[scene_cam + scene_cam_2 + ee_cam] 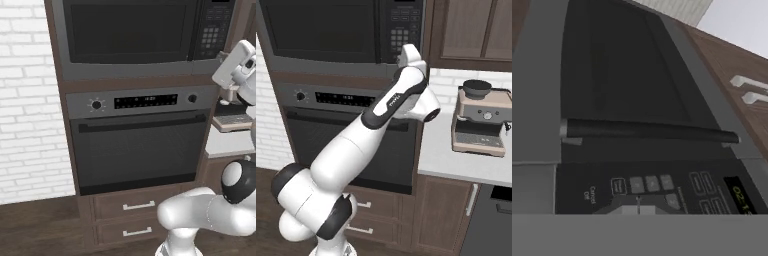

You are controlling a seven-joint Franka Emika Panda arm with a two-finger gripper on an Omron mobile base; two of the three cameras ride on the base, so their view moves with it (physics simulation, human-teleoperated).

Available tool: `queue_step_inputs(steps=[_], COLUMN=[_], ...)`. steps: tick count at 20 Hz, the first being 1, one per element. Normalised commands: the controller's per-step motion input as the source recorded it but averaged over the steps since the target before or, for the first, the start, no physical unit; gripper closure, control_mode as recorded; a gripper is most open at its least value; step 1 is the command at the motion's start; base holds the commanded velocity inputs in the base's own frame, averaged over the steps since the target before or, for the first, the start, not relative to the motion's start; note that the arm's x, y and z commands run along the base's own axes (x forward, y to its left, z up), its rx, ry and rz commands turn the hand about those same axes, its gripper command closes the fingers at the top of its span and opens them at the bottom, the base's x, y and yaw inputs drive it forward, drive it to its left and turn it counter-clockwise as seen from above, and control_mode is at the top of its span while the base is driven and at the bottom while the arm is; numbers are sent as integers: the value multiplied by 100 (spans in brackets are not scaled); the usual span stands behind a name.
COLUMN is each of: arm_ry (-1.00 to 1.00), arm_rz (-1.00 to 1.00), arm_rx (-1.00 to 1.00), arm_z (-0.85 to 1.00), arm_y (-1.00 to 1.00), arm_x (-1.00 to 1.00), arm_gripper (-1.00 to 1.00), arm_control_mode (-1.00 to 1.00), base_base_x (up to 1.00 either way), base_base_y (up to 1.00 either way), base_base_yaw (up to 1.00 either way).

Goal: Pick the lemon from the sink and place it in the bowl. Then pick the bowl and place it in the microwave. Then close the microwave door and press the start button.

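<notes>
The microwave is built in above the oven, and its dark door stands closed. Its keypad is on the right, and I cannot make out the start button among the keys. My hand is up against the lower part of that keypad. In the hand view my gripper is shut with nothing between its fingertips, and it looks across the microwave front. The lemon, the bowl and the sink are out of view.
Below the microwave is the oven with its bar handle and control strip. Two drawers lie under it. A coffee machine stands on the white counter to the right. A white brick wall is at the left.
</notes>
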Motion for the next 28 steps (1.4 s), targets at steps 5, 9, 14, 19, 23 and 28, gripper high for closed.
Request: queue_step_inputs(steps=[5, 9, 14, 19, 23, 28], arm_ry=[0, 0, 0, 0, 0, 0], arm_rz=[-11, -10, -9, -7, -5, -2], arm_rx=[-5, -2, -2, 0, 0, 0], arm_z=[-1, 0, -4, -8, -2, 0], arm_y=[0, 0, 0, -3, -8, -4], arm_x=[41, 41, 45, 27, 12, -38], arm_gripper=[100, 100, 100, 100, 100, 100], arm_control_mode=[-100, -100, -100, -100, -100, -100], base_base_x=[0, 0, 0, 0, 0, 0], base_base_y=[0, 0, 0, 0, 0, 0], base_base_yaw=[0, 0, 0, 0, 0, 0])
